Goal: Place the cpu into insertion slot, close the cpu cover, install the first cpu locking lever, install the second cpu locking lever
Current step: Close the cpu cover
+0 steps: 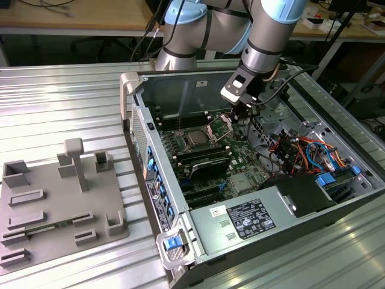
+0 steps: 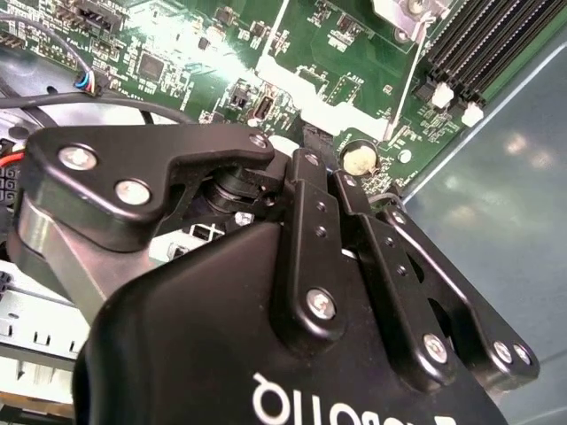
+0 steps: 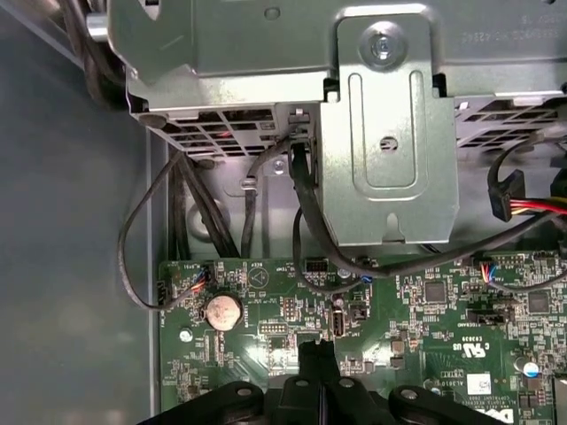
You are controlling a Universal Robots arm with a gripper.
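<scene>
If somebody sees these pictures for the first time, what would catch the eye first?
An open computer case stands on the ribbed metal table, and the robot arm reaches into it. The gripper hangs close by the raised cpu cover, beside the cpu lying in the insertion slot. A grey fixture tray lies at the exterior view's left.

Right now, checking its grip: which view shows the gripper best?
The first wrist view: the gripper has its tips together, shut. The second wrist view shows its linkages side-on; the exterior view, its dark body.
</scene>
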